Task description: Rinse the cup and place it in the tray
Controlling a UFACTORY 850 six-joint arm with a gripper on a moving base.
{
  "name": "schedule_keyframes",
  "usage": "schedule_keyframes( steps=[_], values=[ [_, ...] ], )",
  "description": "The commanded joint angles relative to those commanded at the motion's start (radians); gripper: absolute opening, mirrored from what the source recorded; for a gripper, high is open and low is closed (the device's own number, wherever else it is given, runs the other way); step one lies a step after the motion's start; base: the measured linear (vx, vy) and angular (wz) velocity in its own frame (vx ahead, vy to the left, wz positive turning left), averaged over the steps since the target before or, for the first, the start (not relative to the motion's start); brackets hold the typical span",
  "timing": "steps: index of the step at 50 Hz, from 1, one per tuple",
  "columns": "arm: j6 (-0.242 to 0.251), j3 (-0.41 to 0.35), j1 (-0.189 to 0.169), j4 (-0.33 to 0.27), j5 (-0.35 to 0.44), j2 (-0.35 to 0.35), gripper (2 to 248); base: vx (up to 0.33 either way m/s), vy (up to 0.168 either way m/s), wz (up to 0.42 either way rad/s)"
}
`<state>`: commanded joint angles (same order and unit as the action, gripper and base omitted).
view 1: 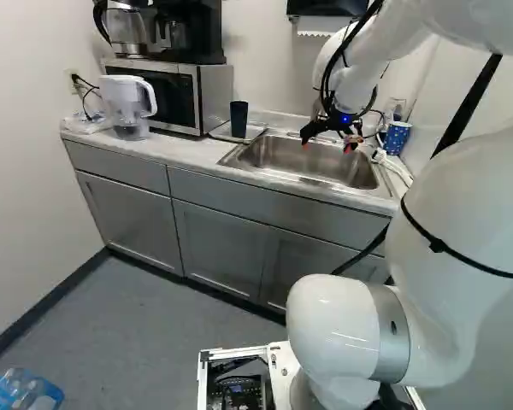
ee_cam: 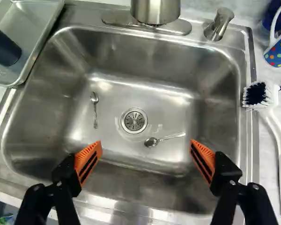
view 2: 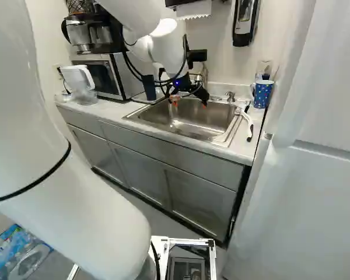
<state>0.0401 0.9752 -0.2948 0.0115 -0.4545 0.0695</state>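
My gripper [view 1: 327, 144] hangs over the sink, seen also in the right base view. In the wrist view the gripper [ee_cam: 146, 144] is open, its orange-padded fingers wide apart with nothing between them but the sink far below. A dark cup [view 1: 238, 119] stands in the metal tray [ee_cam: 43, 38] on the counter beside the sink, on the microwave's side; the wrist view shows the cup [ee_cam: 3, 46] partly. A blue dotted mug [view 2: 262, 94] is on the counter at the sink's other side, apart from the gripper.
The sink [ee_cam: 131, 108] has two small spoons in its basin, near the drain. Its faucet [ee_cam: 155, 10] and lever [ee_cam: 218, 23] rise from the back rim. A white brush [ee_cam: 277, 129] lies beside it. Microwave [view 1: 192, 96] and pitcher [view 1: 128, 104] stand beyond the tray.
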Motion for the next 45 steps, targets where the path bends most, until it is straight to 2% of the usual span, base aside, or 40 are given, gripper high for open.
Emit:
schedule_keyframes(
  steps=[8,45],
  values=[
    [0.0,0.0,0.0,0.0,0.0,0.0,247,-0.034,0.038,0.232],
    [0.0,0.0,0.0,0.0,0.0,0.0,247,-0.007,0.043,-0.008]
  ],
)
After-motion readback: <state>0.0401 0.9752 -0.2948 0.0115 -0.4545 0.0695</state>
